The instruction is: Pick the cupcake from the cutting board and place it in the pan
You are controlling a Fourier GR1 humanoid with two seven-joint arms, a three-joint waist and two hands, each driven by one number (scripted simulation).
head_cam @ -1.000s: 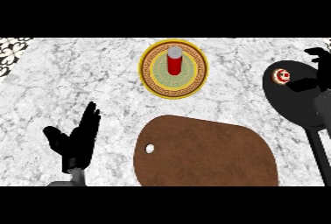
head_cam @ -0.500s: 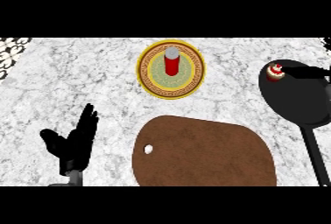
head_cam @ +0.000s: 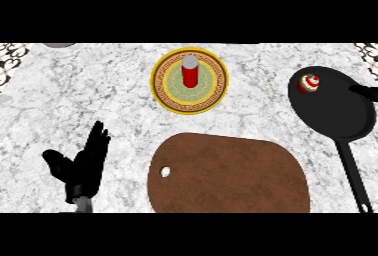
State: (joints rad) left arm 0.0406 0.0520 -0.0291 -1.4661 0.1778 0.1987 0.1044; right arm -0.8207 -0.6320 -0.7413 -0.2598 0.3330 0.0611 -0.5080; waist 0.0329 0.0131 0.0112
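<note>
The cupcake (head_cam: 308,83), with white and red swirled frosting, sits inside the black pan (head_cam: 336,117) near its upper left rim. The pan is at the right, its long handle running down toward the lower edge. The brown cutting board (head_cam: 229,175) lies bottom center with nothing on it. Only a black tip of my right hand (head_cam: 366,92) shows at the right edge, just over the pan's rim and apart from the cupcake. My left hand (head_cam: 83,165) rests open at the lower left, fingers up, well left of the board.
A yellow patterned plate (head_cam: 166,80) with an upright red and grey cylinder (head_cam: 190,74) stands at the back center. A grey object (head_cam: 57,45) peeks in at the top left. Marble counter lies between the plate and the board.
My right hand has let go of the cupcake and drawn back to the right, to the pan's rim. The cupcake stays in the pan. My left hand has not moved.
</note>
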